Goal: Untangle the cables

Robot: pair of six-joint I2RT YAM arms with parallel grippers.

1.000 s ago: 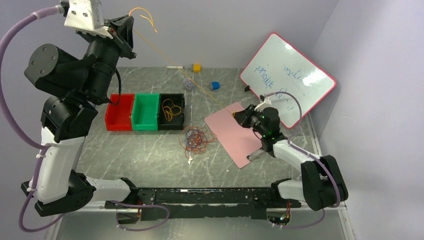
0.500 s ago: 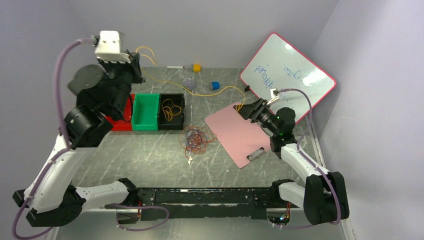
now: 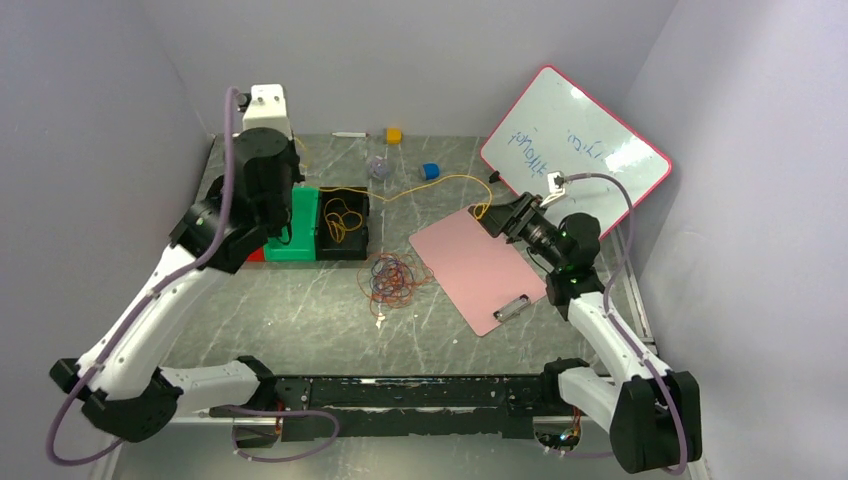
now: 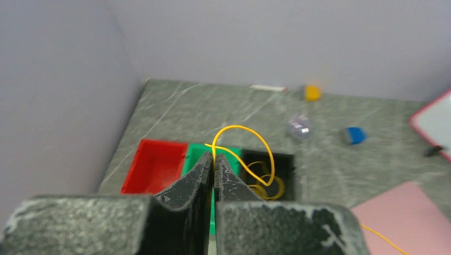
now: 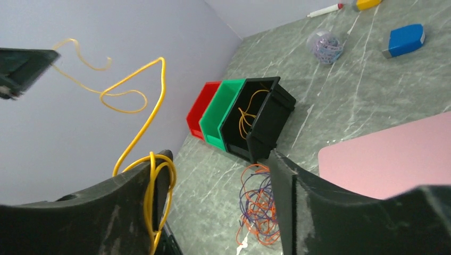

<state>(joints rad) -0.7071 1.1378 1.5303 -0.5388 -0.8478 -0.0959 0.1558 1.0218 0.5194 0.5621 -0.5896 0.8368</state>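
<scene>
The left hand (image 4: 214,157) is pinched fully shut on the yellow cable (image 3: 440,179). In its wrist view the wire comes up out of the closed fingertips and arches over in a loop above the bins. From above, that arm leans over the upper left of the table (image 3: 300,310), and its hand itself is hidden under the wrist.

From there the yellow cable runs across the middle of the overhead view in a slack curve, above the table, to the right hand (image 3: 503,214), right of centre. The right hand's jaws stand wide apart and grip nothing. In its wrist view a couple of turns of the cable hang looped over the finger at lower left (image 5: 139,186), while the other finger (image 5: 290,186) is bare.

The tangle of orange-red and dark blue cables (image 3: 396,278) lies on the table at centre frame, just left of the pink clipboard (image 3: 480,268) and just below the black bin (image 3: 358,238). That bin holds yellow coils (image 3: 343,220). A green bin (image 3: 303,226) sits touching its left side, and only a sliver of the red bin (image 3: 256,256) shows past the arm.

A whiteboard (image 3: 575,158) leans at upper right. Near the top edge sit a blue block (image 3: 430,171) and a yellow block (image 3: 394,135).
</scene>
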